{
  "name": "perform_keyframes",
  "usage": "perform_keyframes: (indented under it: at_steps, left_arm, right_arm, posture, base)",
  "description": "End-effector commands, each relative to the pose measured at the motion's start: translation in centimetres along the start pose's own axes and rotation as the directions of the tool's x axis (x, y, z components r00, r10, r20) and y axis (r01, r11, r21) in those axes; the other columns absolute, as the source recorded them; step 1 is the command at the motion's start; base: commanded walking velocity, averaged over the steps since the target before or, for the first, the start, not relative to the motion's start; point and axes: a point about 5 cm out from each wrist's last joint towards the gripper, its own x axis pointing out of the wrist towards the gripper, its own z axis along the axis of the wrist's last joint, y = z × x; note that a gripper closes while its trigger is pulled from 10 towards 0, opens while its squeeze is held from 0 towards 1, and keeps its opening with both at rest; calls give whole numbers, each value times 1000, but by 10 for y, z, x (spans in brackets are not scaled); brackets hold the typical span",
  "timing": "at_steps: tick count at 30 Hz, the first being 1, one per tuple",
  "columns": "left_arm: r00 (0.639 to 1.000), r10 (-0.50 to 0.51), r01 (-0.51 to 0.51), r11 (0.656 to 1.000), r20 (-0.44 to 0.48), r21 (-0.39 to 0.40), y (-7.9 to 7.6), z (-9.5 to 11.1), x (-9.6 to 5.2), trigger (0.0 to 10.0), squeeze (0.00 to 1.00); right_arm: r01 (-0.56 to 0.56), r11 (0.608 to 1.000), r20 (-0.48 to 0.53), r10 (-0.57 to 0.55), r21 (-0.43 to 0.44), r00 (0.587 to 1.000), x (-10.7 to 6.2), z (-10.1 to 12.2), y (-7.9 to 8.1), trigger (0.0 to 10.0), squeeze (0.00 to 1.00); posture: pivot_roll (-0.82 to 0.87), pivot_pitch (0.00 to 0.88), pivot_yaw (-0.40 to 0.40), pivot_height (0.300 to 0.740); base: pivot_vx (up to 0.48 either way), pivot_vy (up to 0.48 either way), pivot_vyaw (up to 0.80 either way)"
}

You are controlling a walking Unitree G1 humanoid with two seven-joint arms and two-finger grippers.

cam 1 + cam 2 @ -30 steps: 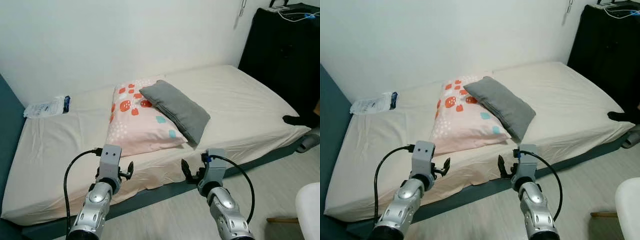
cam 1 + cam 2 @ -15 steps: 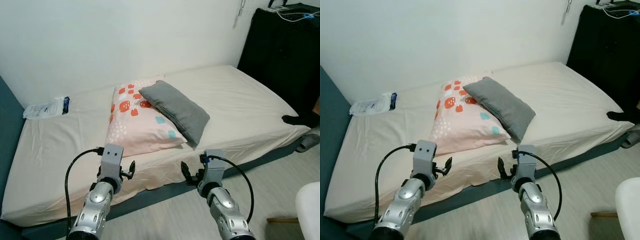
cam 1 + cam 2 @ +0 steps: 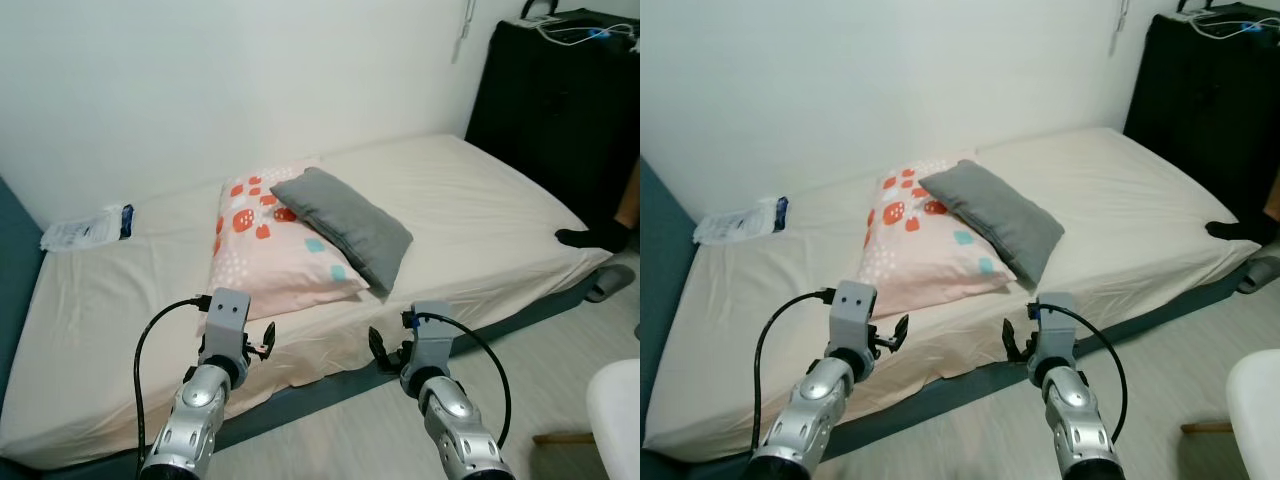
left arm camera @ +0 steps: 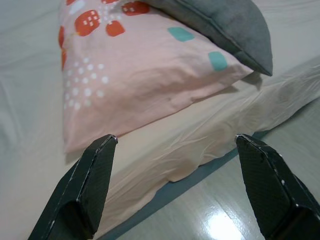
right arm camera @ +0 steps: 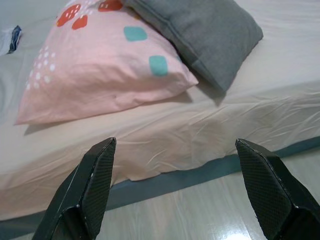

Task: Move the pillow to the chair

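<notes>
Black left pincer [image 3: 260, 340] spread, empty | right pincer [image 3: 384, 351] spread, empty | grey pillow [image 3: 343, 224] untouched

A bed [image 3: 480, 210] runs along the wall. Two pillows [image 3: 275, 245] lie at its middle, the smaller pillow [image 3: 345, 222] overlapping the larger one's right side. A packet [image 3: 85, 228] lies at the bed's far left.

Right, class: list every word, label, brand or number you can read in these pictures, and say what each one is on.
No text can be read.
Packet on the bed: dark print at one end, too small and blurred to read.
Pink pillow: red and teal patches, a pattern, no lettering.
Grey pillow: plain.
</notes>
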Motion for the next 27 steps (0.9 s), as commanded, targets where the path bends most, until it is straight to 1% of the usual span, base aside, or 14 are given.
perform_keyframes:
  at_steps: [1,7,10,12,16,17,22,23,24,27]
  left_arm:
    - [1000,-3,3,1000,4,-7,0,0,-1,10000,0]
    - [1000,-2,2,1000,6,-7,0,0,-1,10000,0]
    - [1000,4,-4,1000,8,-9,1,1,0,10000,0]
    - [1000,6,-6,1000,7,-10,1,1,0,10000,0]
    - [1000,11,-11,1000,6,-12,2,1,0,10000,0]
    - [1000,14,-14,1000,6,-14,2,1,0,10000,0]
    - [999,38,-39,999,-8,-14,6,-1,-1,10000,0]
    - [998,60,-61,998,-14,-21,8,-2,0,10000,0]
    - [998,60,-61,998,-14,-21,8,-2,0,10000,0]
    - [991,132,-133,990,-32,-45,20,-6,-1,10000,0]
  right_arm:
    - [-13,1000,0,13,-4,1000,2,0,3,10000,0]
    - [-18,1000,-4,18,-19,1000,2,0,4,10000,0]
    - [-29,998,-1,29,-48,1000,3,1,5,10000,0]
    - [-33,998,-1,33,-55,999,4,2,6,10000,0]
    - [-43,997,-2,43,-63,999,4,2,6,10000,0]
    - [-50,998,0,50,-47,999,4,2,7,10000,0]
    - [-59,996,-23,58,-72,998,4,-1,8,10000,0]
    - [-71,994,-30,69,-78,997,4,-2,10,10000,0]
    - [-71,994,-30,69,-78,997,4,-2,10,10000,0]
    - [-104,992,-36,101,-72,994,5,-3,14,10000,0]
  posture:
    - [-64,36,46,740]
    - [-65,35,43,740]
    - [-63,34,42,740]
    - [-63,37,42,740]
    - [-65,37,40,740]
    - [-64,34,36,740]
    - [-63,31,33,740]
    - [-64,29,31,740]
    - [-64,29,31,740]
    - [-62,23,27,740]
  base:
    - [412,0,0]
    - [412,0,0]
    - [415,0,0]
    - [416,0,469]
    - [416,0,800]
    - [416,0,0]
    - [357,0,0]
    - [0,0,0]
    - [0,0,0]
    - [0,0,0]
